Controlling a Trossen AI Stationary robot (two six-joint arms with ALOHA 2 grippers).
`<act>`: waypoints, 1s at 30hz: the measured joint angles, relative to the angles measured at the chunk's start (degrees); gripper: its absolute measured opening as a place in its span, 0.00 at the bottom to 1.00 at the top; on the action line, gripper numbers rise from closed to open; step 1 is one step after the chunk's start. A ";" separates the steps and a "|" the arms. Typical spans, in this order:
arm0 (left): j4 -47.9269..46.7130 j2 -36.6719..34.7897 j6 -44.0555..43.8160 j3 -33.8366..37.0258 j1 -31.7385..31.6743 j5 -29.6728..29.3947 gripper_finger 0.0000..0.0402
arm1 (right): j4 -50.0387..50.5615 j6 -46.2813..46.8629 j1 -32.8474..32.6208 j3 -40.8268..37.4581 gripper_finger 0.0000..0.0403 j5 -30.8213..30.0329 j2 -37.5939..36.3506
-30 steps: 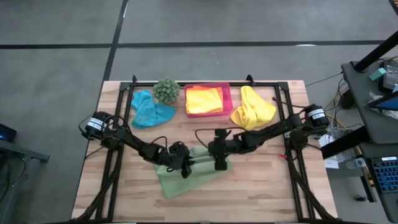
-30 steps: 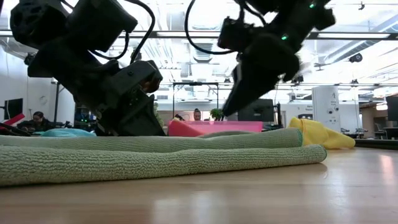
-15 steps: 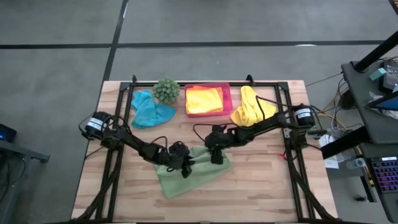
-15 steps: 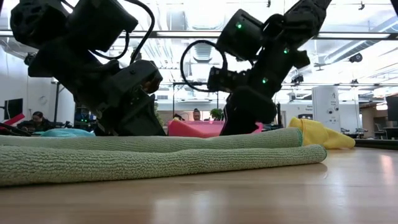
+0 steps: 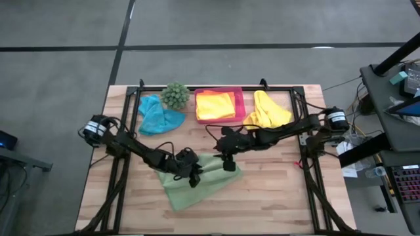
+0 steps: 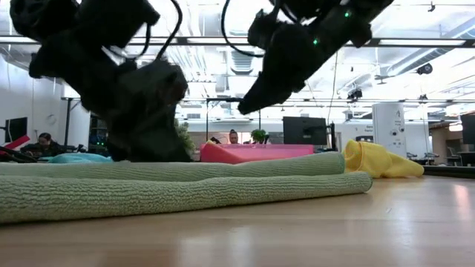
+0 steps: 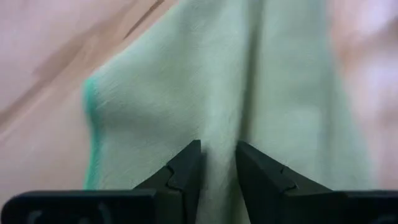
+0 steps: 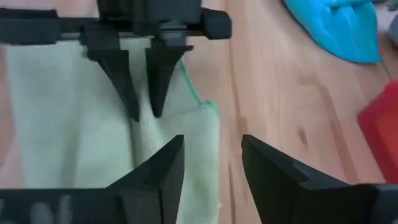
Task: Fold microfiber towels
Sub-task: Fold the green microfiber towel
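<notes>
The left gripper (image 5: 195, 178) is down on the light green towel (image 5: 197, 183), its two dark fingers (image 7: 186, 168) nearly together and pinching a raised fold of the cloth between them. The right gripper (image 5: 228, 164) hangs well above the far edge of the same towel, its fingers (image 8: 158, 171) parted with a clear gap and nothing between them.

That green towel lies folded over on itself in the near middle of the wooden table (image 5: 275, 196), soft and nubbly, with a thin darker green stitched edge. Seen from table height it makes two long rolled layers (image 6: 185, 189).

Along the far side, from left to right, lie a crumpled teal blue towel (image 5: 157, 115), a round spiky green plant (image 5: 175, 96), a pink plastic tray (image 5: 240, 105) holding a neatly folded yellow-orange towel (image 5: 215, 105), and a bunched yellow towel (image 5: 266, 113).

The tabletop is pale planked wood framed by black rails. Beyond it is a bright open room with ceiling lights, monitors and a person (image 6: 235, 136) sitting far off.
</notes>
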State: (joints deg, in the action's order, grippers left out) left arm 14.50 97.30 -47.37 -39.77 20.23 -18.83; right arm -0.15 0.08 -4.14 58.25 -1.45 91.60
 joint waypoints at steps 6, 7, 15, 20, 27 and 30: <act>0.90 -2.16 1.68 -0.39 0.07 -1.18 0.21 | 5.03 3.20 -0.43 -2.70 0.37 -0.07 -2.23; 0.93 -2.16 1.70 -0.40 0.07 -1.90 0.21 | 4.87 3.71 -0.59 -3.32 0.37 -0.03 -2.28; 1.46 -1.73 1.73 -0.50 0.02 -5.52 0.21 | 4.59 6.03 -0.70 -6.00 0.37 -0.16 -2.24; 1.75 -1.75 1.44 -0.50 0.02 -6.30 0.21 | 4.44 6.02 -0.72 -6.00 0.37 -0.05 -2.24; 9.16 1.74 2.01 -0.72 -0.09 -13.32 0.21 | 4.10 7.59 -0.85 -6.60 0.37 -0.11 -2.24; 10.82 4.90 3.04 -1.59 -0.39 -14.75 0.21 | 4.06 8.92 -0.85 -7.32 0.37 -0.09 -2.24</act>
State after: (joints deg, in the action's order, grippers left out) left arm 25.32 102.20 -44.34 -41.35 19.84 -33.58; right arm 3.91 9.00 -4.99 50.93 -1.54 89.36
